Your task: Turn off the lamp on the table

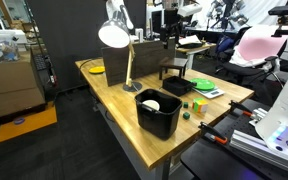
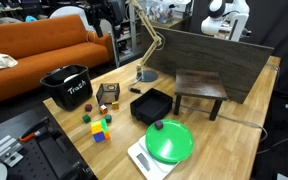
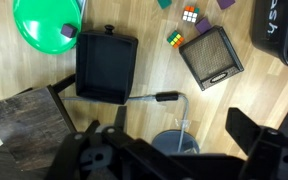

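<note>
The lamp (image 1: 115,34) stands on the wooden table (image 1: 112,97), its silvery dome shade white and bright inside, on a thin pale wooden stem. In an exterior view only its stem and round base (image 2: 146,74) show; the shade is cut off at the top. In the wrist view I look straight down on the lamp's grey round base (image 3: 174,146) and its cord with a black inline piece (image 3: 165,97). My gripper (image 3: 170,128) hangs high above the base, fingers wide apart and empty. I can make it out in the exterior views.
A black bin (image 1: 158,112) stands near the table's front edge, also seen in an exterior view (image 2: 66,86). A black tray (image 3: 106,65), a green bowl (image 3: 47,24) on a scale, a dark stool (image 2: 201,90), a mesh box (image 3: 212,57) and small cubes (image 3: 174,40) lie around the lamp base.
</note>
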You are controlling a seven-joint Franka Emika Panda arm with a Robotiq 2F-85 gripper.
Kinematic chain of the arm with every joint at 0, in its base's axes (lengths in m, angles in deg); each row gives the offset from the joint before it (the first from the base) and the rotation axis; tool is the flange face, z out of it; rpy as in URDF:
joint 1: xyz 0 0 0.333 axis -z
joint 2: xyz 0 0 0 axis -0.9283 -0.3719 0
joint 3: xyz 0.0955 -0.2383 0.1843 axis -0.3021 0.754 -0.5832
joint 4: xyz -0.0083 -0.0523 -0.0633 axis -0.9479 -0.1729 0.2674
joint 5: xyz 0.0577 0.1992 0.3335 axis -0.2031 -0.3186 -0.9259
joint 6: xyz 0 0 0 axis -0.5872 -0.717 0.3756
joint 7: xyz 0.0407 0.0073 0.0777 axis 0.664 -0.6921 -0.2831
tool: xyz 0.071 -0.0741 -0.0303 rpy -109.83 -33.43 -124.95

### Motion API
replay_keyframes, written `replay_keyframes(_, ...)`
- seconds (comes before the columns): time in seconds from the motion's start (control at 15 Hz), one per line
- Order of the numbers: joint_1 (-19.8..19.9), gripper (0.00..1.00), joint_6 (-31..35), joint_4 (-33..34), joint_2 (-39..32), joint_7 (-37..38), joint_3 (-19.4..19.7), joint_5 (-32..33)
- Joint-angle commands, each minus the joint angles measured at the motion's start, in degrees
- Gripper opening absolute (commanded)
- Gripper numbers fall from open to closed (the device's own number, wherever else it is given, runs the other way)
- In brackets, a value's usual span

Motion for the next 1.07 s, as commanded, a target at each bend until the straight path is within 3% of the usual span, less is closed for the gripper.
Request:
replay_keyframes(0.0,-0.5,1.00,1.9,3.4,-5.6,-6.4,1.2,-2.1)
replay_keyframes(0.33,0.2,1.00,1.0,8.4,-12.9,-8.8,2.7,0.2)
replay_keyframes(0.4,-0.1,1.00,2.4,5.9,-10.9,-7.7,2.6,-0.7)
replay_keyframes(1.0,-0.2,1.00,2.3,6.5,-11.6,-7.6,2.7,-0.6)
